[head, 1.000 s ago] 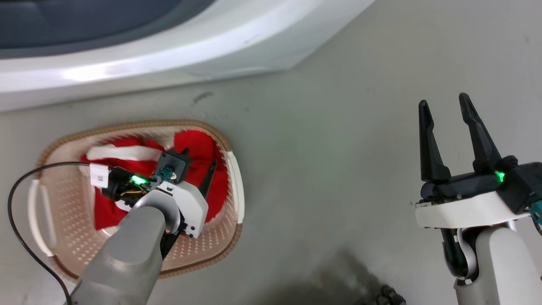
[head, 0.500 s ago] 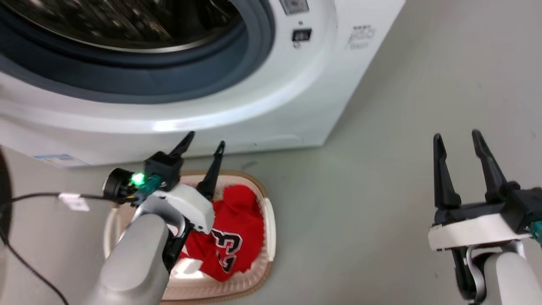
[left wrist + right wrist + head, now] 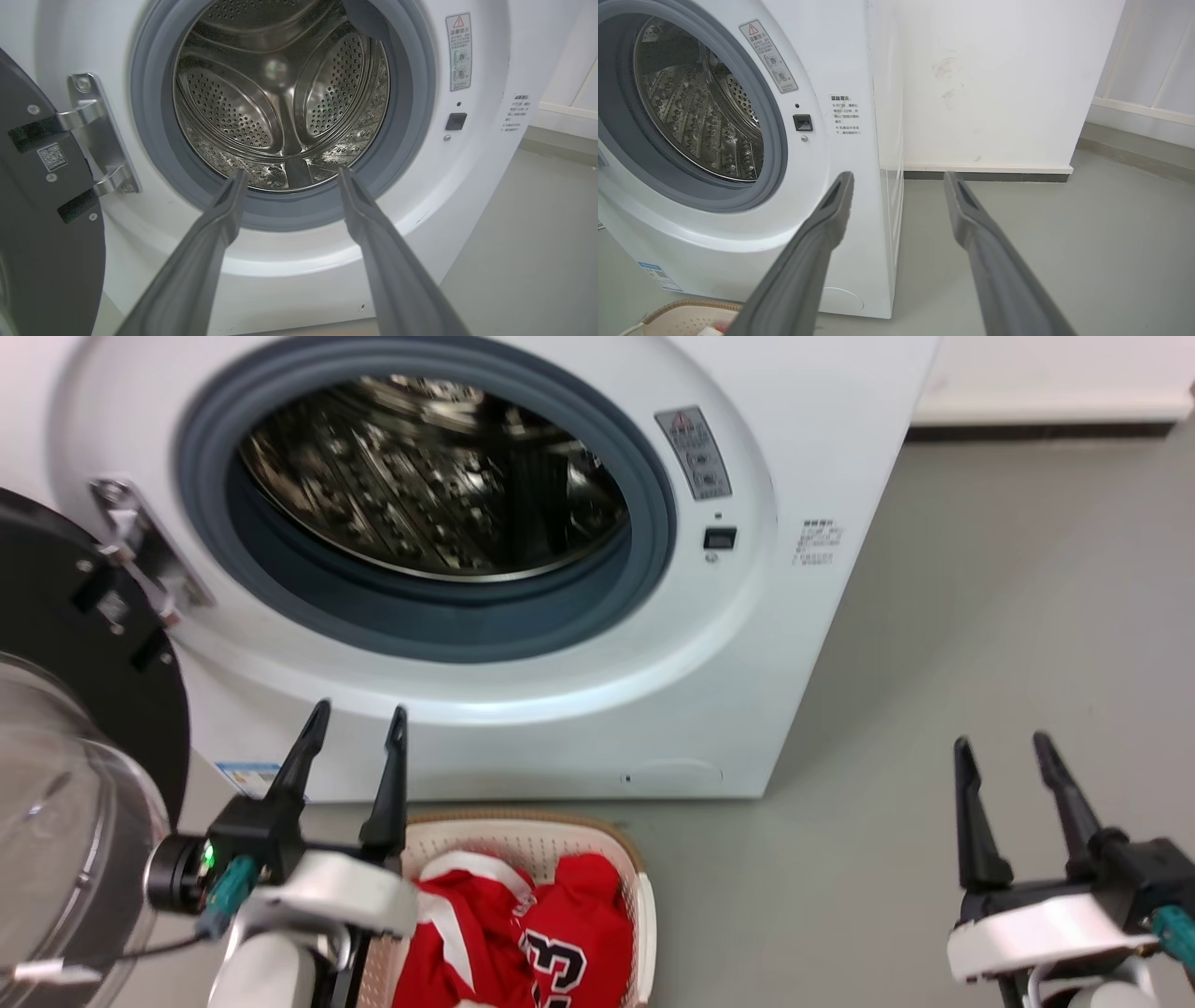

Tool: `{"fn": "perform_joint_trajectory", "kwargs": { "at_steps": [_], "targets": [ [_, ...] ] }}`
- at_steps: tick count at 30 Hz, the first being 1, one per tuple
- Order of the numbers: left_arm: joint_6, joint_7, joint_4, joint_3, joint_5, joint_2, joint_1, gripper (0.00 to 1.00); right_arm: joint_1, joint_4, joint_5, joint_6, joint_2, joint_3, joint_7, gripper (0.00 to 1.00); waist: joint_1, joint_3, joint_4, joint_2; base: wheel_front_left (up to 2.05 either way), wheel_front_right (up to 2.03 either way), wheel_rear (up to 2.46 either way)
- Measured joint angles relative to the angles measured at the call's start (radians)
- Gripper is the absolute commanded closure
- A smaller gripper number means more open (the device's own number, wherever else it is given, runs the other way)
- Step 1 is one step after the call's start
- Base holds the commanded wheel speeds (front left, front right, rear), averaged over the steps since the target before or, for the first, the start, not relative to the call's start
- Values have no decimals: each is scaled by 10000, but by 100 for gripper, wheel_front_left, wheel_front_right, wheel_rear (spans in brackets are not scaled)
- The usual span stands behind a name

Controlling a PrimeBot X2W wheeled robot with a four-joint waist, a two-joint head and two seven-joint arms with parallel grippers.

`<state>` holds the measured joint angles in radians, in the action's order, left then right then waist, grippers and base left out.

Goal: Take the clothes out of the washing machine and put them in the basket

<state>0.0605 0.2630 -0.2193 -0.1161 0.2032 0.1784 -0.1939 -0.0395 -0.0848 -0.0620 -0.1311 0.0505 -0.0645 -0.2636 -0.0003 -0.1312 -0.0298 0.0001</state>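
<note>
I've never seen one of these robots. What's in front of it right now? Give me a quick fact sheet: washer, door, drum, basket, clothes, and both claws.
Washing machine: white front-loader standing on a grey floor
Door: swung open to the robot's left
Drum: shiny steel, no clothes visible inside
Basket: on the floor in front of the washer
Clothes: red with white trim, lying in the basket
Left gripper: open, empty, raised beside the basket, pointing at the washer
Right gripper: open, empty, over bare floor

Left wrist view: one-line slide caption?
Open left gripper faces the washing machine, its steel drum looking empty, its door open at the view's left.
</note>
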Motion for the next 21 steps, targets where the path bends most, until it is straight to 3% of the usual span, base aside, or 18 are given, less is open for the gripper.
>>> {"fn": "perform_joint_trajectory", "kwargs": {
  "at_steps": [11, 21],
  "targets": [
    [-353, 0, 924, 965, -754, -863, 2152, 0, 866, 75, -184, 0, -2, 245, 0, 0, 0, 1332, 60, 0, 0, 0, 0],
    [-650, 0, 1235, 1285, -1390, -1106, 2783, 0, 1239, 180, -215, 0, -2, 368, 0, 0, 1, 1656, -52, 0, 0, 0, 0]
  ]
}}
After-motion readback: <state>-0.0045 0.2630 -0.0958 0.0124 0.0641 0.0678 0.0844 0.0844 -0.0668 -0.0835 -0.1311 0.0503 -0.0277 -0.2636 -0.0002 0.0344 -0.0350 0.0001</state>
